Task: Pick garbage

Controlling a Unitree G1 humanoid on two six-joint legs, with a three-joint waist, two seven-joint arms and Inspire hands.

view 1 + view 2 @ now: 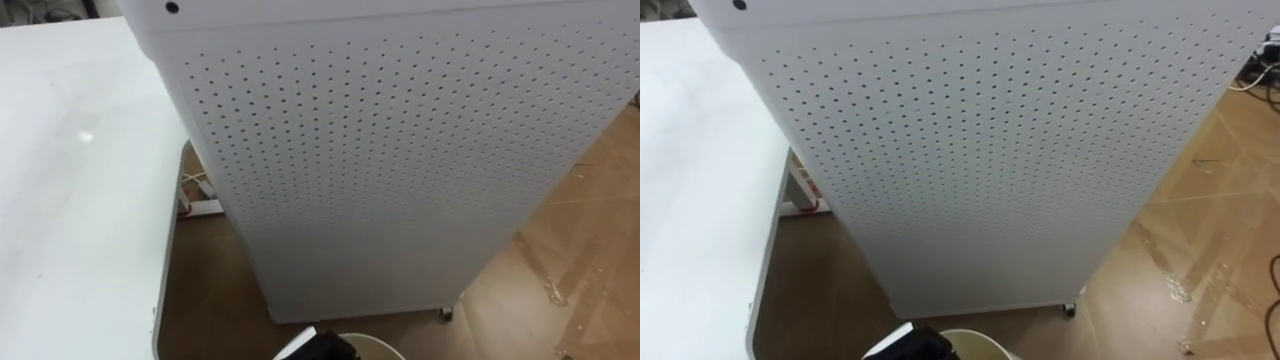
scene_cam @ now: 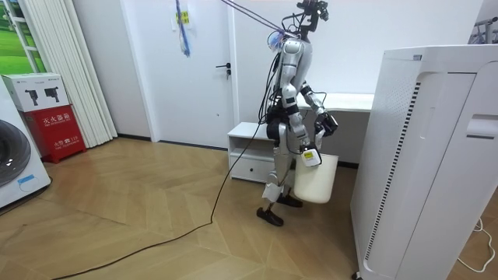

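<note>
Labels first: red box [image 2: 58, 128] at the room view's left has white characters on its face. White carton [image 2: 35, 92] on top of it has a dark printed figure. Print on both is too small to make out. Washing machine [image 2: 15, 167] beside them carries a pale blue sticker. Blue item [image 2: 184, 31] hangs up high, left of the door handle [image 2: 227, 68].

Robot stands with one foot ahead of the other, between low drawer cabinet [image 2: 249, 152] and tall white perforated unit [image 1: 400, 170], facing the unit. Right arm hangs down, right hand [image 2: 309, 156] at the rim of white bin [image 2: 315, 180], which is in front of its legs. Fingers there are too small to resolve, so can't tell if they grip the rim. Left arm is bent forward, left hand [image 2: 327, 124] about waist height, above the bin and apart from it. Can't tell its finger state either.

Eye views: unit's dotted panel up close, white desk [image 1: 70, 200] on the left, power strip [image 1: 200, 208] on the floor by the desk edge, one castor [image 1: 446, 313] at the unit's lower corner. Bin rim shows as a white arc at the bottom edge, cut off by the frame. Dark shape [image 1: 318, 346] just left of it is probably a hand, too cropped to say which. Bin's inside is hidden, contents unknown. Shiny streaks on wood floor [image 1: 590, 230] right of the unit.
</note>
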